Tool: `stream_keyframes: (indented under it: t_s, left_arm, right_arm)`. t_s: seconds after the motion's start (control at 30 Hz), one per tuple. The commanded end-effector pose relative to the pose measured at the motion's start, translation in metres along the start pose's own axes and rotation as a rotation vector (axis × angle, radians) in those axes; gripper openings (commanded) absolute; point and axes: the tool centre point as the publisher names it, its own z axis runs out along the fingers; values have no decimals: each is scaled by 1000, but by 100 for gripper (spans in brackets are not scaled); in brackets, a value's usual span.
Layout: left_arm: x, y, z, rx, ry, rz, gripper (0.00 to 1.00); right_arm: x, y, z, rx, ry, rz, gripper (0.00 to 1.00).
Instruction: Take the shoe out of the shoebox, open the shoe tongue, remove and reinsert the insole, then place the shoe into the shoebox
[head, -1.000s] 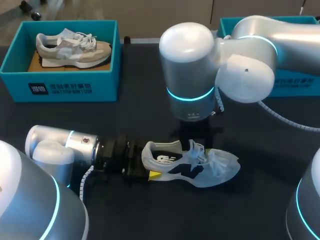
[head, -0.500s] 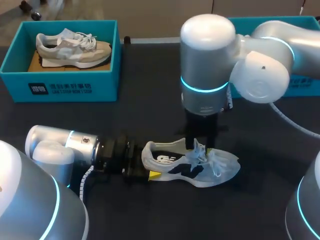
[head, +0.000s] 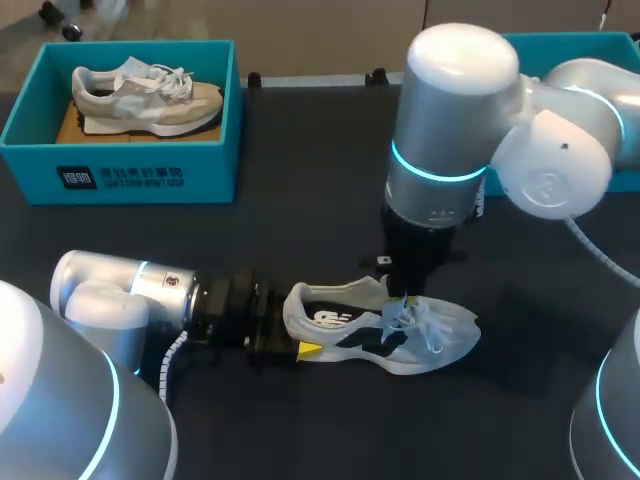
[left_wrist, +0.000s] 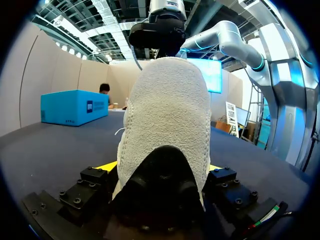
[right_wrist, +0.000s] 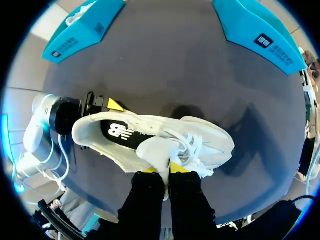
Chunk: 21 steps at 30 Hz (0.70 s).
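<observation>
A: Status?

B: Step 1 of 4 looks done. The shoe (head: 385, 330) is out and stands on its sole on the worktop (head: 300, 230). The shoebox (head: 120, 175) is well apart from the shoe, off past its heel side.

A: End effectors?

B: Left end effector (left_wrist: 162, 170) clamps the shoe's heel from 2 sides. Right end effector (right_wrist: 161, 170) sits above the shoe, tips nearly pressed together, pinching the tongue (right_wrist: 155, 150) at the laces.

A: So step 2?

B: I'd say so. Tongue is gripped but not folded open. No insole lies beside the shoe, so I judge it's not out yet. Left to do: open tongue, pull and reseat insole, rebox.

A: Box free?

B: No, a beige shoe (head: 145, 98) lies in it.
</observation>
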Motion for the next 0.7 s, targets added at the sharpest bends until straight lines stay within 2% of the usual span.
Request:
stream_keyframes:
  t_s: [0.03,0.27,0.37,0.7]
  left_arm:
    - [0,0,2,-2,0,-1,0]
    - [0,0,2,-2,0,-1,0]
    - [0,0,2,-2,0,-1,0]
    - [0,0,2,-2,0,-1,0]
  right_arm:
    - [-25,-6,0,-9,264,-19,0]
    - [-47,-7,2,-10,379,-6,0]
    - [-57,-7,4,-16,471,-13,0]
    - [-76,-8,20,-10,595,1,0]
